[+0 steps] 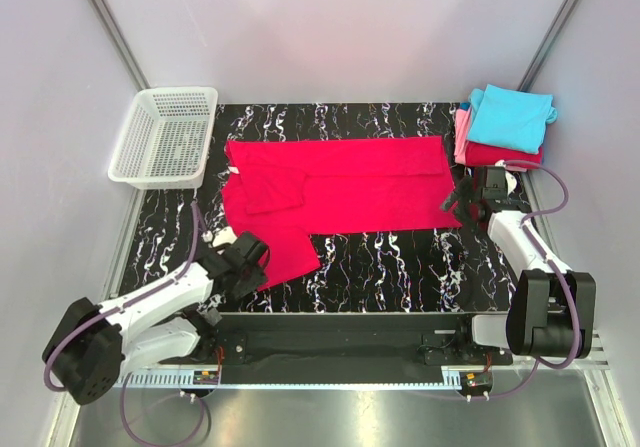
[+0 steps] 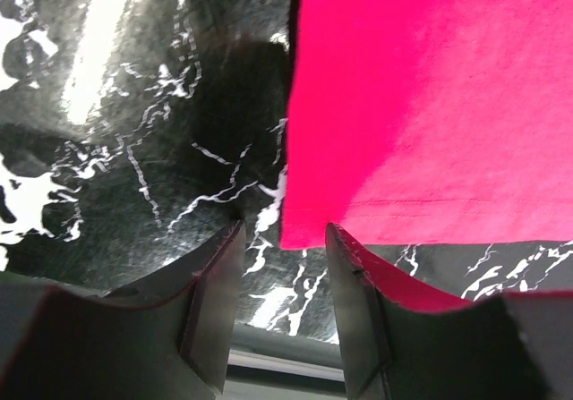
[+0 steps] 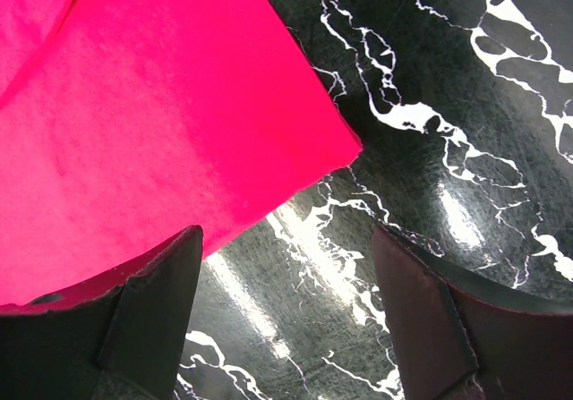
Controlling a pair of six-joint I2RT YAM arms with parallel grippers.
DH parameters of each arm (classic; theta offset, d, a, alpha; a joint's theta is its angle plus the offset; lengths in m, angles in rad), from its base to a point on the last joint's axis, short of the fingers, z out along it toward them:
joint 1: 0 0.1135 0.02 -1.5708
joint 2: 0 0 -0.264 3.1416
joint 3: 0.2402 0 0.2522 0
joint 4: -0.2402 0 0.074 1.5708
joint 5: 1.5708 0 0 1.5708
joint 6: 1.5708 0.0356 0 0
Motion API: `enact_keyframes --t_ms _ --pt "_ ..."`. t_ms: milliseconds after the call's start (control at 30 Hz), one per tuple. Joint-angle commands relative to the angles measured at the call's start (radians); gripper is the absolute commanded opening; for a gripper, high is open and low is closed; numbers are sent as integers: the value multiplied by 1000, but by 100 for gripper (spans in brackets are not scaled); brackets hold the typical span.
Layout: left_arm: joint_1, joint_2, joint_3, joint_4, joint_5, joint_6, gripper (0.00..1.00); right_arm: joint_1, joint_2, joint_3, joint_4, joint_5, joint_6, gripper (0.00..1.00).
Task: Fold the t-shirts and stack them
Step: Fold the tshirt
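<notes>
On the far left a white basket [image 1: 163, 137] sits at the back corner of the black table [image 1: 400, 257]. In front of it the left gripper [image 1: 248, 255] is down low at the near left corner of the big red shirt [image 1: 340, 179]. Its fingers [image 2: 215, 284] are close together with a small gap. In the left wrist view the shirt's corner shows in that gap. The fingers are still apart, so nothing is held. The red shirt lies flat in the middle of the table, with its long side going left to right. It looks partly folded: one part is laid over on the left, and a flap sticks out toward the left arm. The cloth is bright, soft and smooth, with straight edges. At its near right corner the right gripper [image 1: 468, 199] hovers with fingers [image 3: 152, 310] wide apart and nothing between them. At the far right back is the stack [image 1: 500, 137]: a blue shirt [image 1: 510, 115] on top, then a pink shirt [image 1: 462, 135] and a folded red shirt [image 1: 500, 155]. I think the step is folding the big red shirt. Next, each gripper needs to pinch a corner between its fingers, then lift together evenly so the cloth does not bunch.
</notes>
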Motion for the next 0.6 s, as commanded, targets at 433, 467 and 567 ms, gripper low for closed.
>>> enact_keyframes --t_ms 433,467,567 --pt "-49 143 92 46 -35 19 10 -24 -1 -2 31 -23 4 82" --pt "-51 141 94 46 -34 19 5 -24 0 -1 33 -22 6 82" --pt "-57 132 98 38 -38 28 0 -24 3 -2 31 -14 13 82"
